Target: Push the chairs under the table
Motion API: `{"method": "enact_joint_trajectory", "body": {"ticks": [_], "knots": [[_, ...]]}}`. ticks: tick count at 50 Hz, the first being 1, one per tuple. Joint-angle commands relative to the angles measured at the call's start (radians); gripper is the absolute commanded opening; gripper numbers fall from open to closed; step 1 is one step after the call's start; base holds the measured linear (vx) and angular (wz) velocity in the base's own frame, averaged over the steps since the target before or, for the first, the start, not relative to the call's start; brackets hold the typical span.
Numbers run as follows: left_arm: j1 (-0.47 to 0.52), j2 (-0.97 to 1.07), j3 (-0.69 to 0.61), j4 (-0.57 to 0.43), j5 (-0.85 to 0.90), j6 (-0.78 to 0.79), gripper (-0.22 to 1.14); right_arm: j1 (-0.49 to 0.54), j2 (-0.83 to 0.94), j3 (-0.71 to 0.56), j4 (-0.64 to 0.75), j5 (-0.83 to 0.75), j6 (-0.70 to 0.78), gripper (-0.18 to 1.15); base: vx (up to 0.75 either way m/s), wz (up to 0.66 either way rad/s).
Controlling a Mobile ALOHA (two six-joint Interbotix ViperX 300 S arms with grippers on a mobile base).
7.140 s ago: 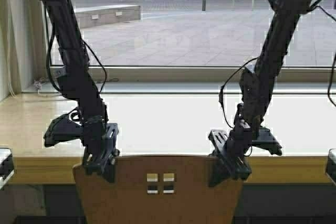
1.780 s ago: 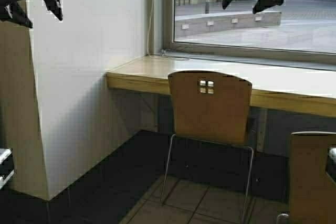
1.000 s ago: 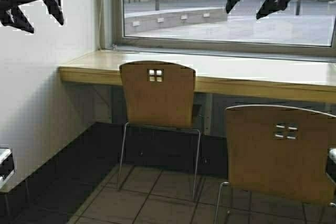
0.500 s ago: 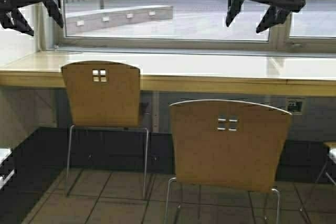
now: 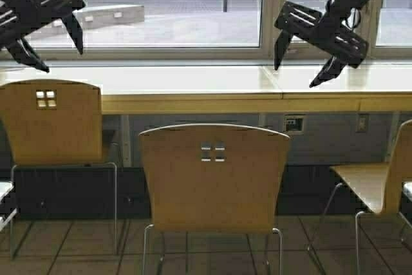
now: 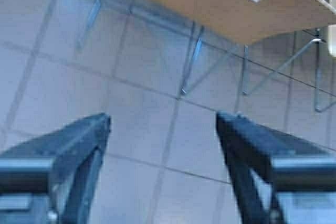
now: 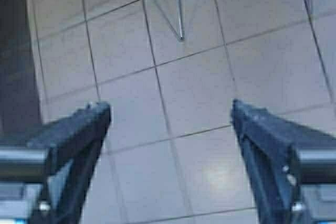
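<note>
Left end effector [image 5: 51,46] raised high at the left of the high view, fingers spread wide apart and holding nothing; right end effector [image 5: 302,69] likewise raised at the right, fingers apart, empty. Both hang above the floor in front of the long pale wood worktop [image 5: 212,98] with its straight yellowish front edge, well clear of any chair.

Directly ahead stands a tan bent-plywood chair with four small square cutouts in its curved backrest and thin silver legs [image 5: 214,178], pulled out from the worktop and facing it squarely. Further left sits a second tan plywood chair of the same make [image 5: 51,123], tucked close against the worktop edge, apparently done. At the far right shows a third tan plywood chair turned sideways [image 5: 380,178], seat toward the middle, not yet pushed in.

Judged step: approach on the middle chair before the push. Done well by lowering both end effectors to the top rim of the backrest, one near each upper corner and evenly spaced about the cutouts, so that the force goes straight and does not swing the chair. Best to keep contact high but firm, drive the base forward slowly, and watch the thin legs on the grey floor tiles [image 7: 184,103], where grout lines could catch and tip it
</note>
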Motion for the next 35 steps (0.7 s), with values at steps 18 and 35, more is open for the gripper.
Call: {"method": "enact_joint_trajectory", "body": {"ticks": [18, 35], "knots": [[-0.11, 0.368, -0.169, -0.249, -0.006, -0.276, 0.93, 0.012, 0.098, -0.026, 0.514, -0.069, 0.002, 1.0, 0.15, -0.11], [-0.152, 0.499, -0.195, -0.568, -0.06, -0.304, 0.93, 0.028, 0.141, -0.048, 0.644, -0.063, 0.011, 1.0, 0.22, -0.02]]}}
